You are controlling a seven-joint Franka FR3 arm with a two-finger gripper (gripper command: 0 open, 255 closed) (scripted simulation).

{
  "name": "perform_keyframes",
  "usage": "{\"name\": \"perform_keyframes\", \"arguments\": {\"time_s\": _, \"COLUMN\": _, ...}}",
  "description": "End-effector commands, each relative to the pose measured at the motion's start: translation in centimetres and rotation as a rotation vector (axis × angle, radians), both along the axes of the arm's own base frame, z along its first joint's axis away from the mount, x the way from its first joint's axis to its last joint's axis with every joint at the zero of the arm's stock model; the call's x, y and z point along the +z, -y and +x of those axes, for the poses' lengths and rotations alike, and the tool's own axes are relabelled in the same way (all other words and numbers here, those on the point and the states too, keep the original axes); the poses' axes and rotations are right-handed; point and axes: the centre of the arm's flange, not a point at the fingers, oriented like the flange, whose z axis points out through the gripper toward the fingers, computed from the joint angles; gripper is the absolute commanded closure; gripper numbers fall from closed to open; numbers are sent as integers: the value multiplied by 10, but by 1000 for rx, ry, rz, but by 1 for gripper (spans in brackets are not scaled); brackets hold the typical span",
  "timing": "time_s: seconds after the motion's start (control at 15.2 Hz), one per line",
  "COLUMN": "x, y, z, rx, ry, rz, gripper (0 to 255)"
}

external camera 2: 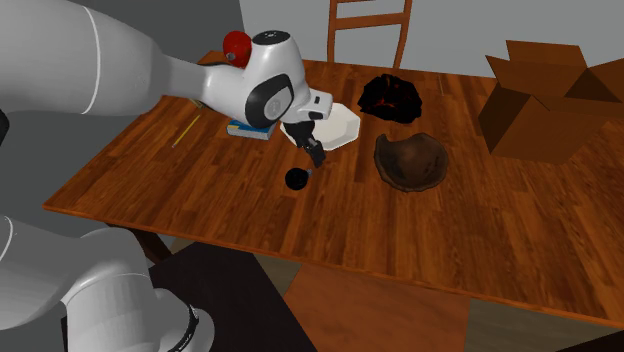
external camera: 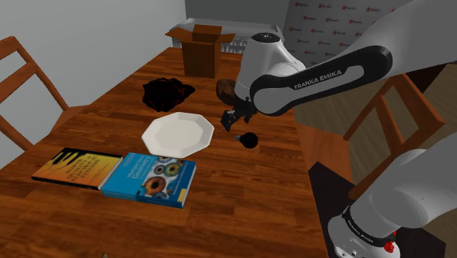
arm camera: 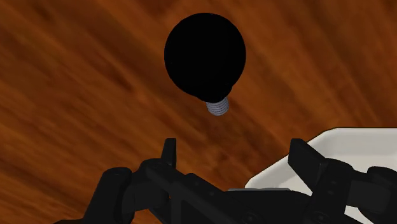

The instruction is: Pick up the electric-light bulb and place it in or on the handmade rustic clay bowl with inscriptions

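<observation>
Bulb [arm camera: 205,56]: lying on its side on the wooden worktop [external camera: 242,205], black globe with a grey screw base, just ahead of the hand [arm camera: 234,149] and touching neither finger, base pointing back toward the fingertips.

Hand: hovering low over the worktop, tilting down toward the bulb, fingers standing spread apart and released, gripping nothing.

Clay bowl [external camera 2: 410,162]: sitting upright on the worktop, brown and rough-rimmed, off to one side of the hand and apart from the bulb; in the shoulder view, showing partly behind the arm.

White plate [external camera: 178,134]: resting flat just beside the hand, its rim appearing next to one finger in the wrist view.

Black crumpled object [external camera: 167,93]: lying beyond the plate, well apart from the hand.

Open cardboard box [external camera: 200,50]: standing far from the hand, near the worktop's edge.

Two books [external camera: 150,178]: lying flat side by side past the plate, well apart from the hand.
</observation>
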Motion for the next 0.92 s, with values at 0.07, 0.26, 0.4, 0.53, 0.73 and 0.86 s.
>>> {"name": "perform_keyframes", "arguments": {"time_s": 0.07, "x": -1, "y": 0, "z": 1, "rx": 0, "ry": 0, "rz": 0, "gripper": 0}}
{"name": "perform_keyframes", "arguments": {"time_s": 0.26, "x": -1, "y": 0, "z": 1, "rx": 0, "ry": 0, "rz": 0, "gripper": 0}}
{"name": "perform_keyframes", "arguments": {"time_s": 0.4, "x": -1, "y": 0, "z": 1, "rx": 0, "ry": 0, "rz": 0, "gripper": 255}}
{"name": "perform_keyframes", "arguments": {"time_s": 0.53, "x": -1, "y": 0, "z": 1, "rx": 0, "ry": 0, "rz": 0, "gripper": 255}}
{"name": "perform_keyframes", "arguments": {"time_s": 0.73, "x": -1, "y": 0, "z": 1, "rx": 0, "ry": 0, "rz": 0, "gripper": 255}}
{"name": "perform_keyframes", "arguments": {"time_s": 0.86, "x": -1, "y": 0, "z": 1, "rx": 0, "ry": 0, "rz": 0, "gripper": 255}}
